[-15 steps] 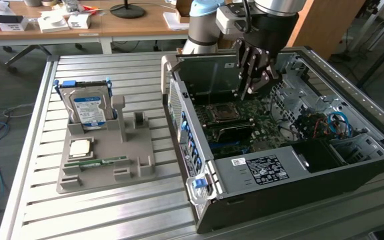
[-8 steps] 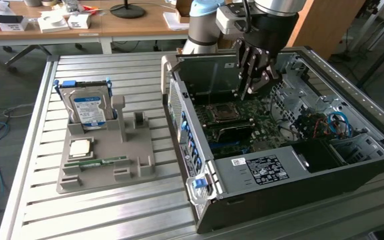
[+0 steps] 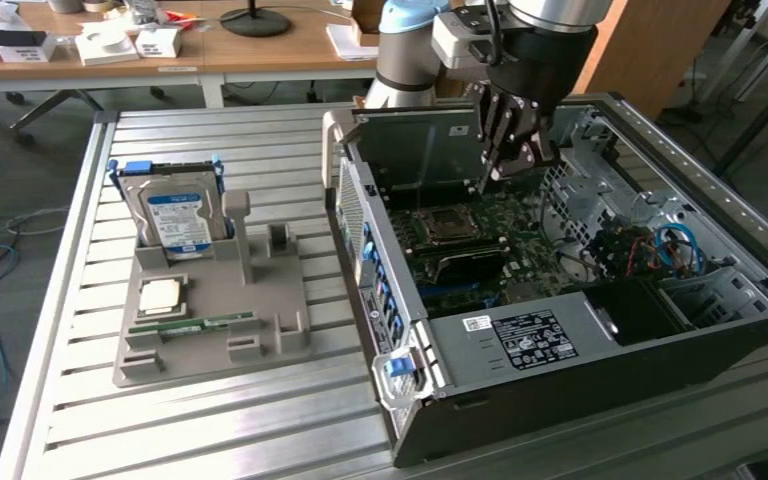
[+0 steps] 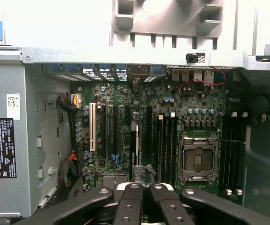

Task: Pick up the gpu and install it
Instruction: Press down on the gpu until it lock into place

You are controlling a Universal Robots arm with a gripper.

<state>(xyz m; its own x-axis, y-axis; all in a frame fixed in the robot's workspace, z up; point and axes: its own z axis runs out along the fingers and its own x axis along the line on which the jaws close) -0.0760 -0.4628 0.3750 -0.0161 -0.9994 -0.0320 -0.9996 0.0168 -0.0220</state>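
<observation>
Gripper [image 3: 515,150] hung inside the open computer case [image 3: 704,330], fingers [image 4: 134,206] closed and empty above the motherboard [image 4: 172,117]. Exterior view showed one hard drive [image 3: 177,220] on the table [image 3: 64,300].

I see the gpu [image 3: 531,156] in its slot in the open computer case [image 3: 704,300], just below the processor socket [image 3: 444,225]. It stands upright. From the wrist I see it edge-on [image 4: 135,140], thin and dark, in its mainboard slot.
</observation>
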